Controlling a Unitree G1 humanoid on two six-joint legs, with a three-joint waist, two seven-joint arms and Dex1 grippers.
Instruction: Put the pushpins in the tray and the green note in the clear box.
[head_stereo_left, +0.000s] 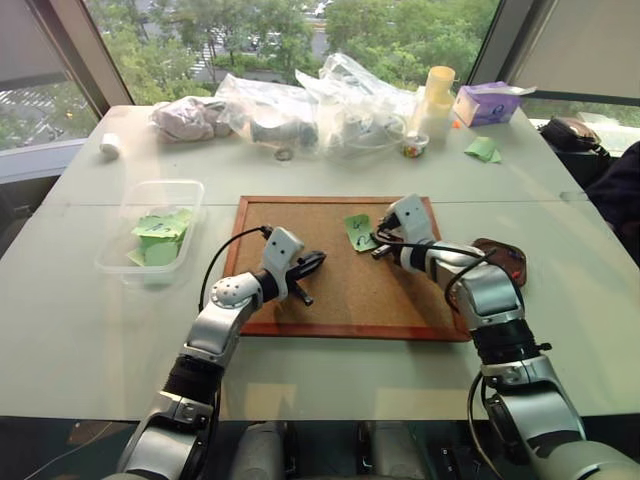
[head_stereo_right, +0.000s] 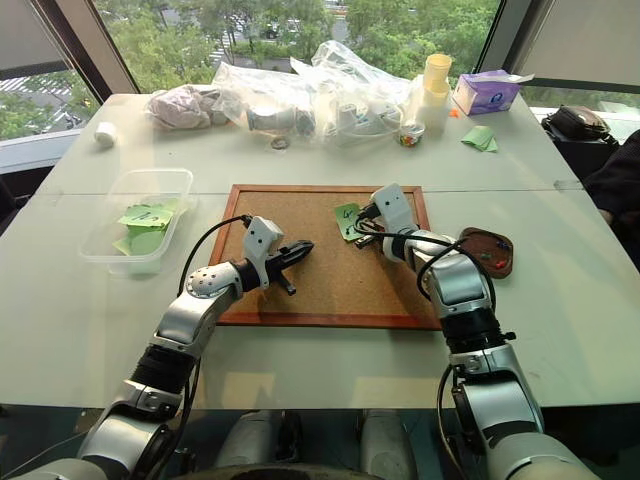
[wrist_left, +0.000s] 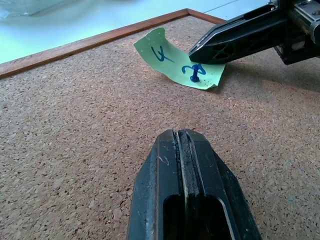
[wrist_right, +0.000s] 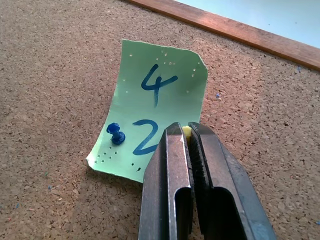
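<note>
**Right end effector closed on a yellow pin at the green note**

The green note (wrist_right: 150, 107) lies on the corkboard (head_stereo_left: 300, 300), toward its far right part, with "4" and "2" written on it. We judge it very light and soft: its far edge already curls up from the cork, so it would bend or tear if pulled while a pin holds it. A blue pushpin (wrist_right: 116, 134) stands in its near left corner. The pins look small, hard and smooth, so the best hold is on the plastic head, pulling straight out from the cork.

The right end effector (wrist_right: 186, 131) is narrow, its jaws closed on a small yellow thing, probably a yellow pushpin (wrist_right: 186, 131), at the near edge of the note. The left end effector (wrist_left: 182, 137) is closed and holds nothing; it hovers over bare cork, left of the note.

The tray (head_stereo_right: 487, 250) sits on the bench (head_stereo_left: 90, 330) just right of the corkboard. The clear box (head_stereo_left: 120, 255) is well apart on the left and already contains green papers.

The right wrist view shows the yellow speck between the jaws and many old pin holes in the note; the head views show neither. The left wrist view shows the curl of the note from the side. The head views alone give the tray and the box.
</note>
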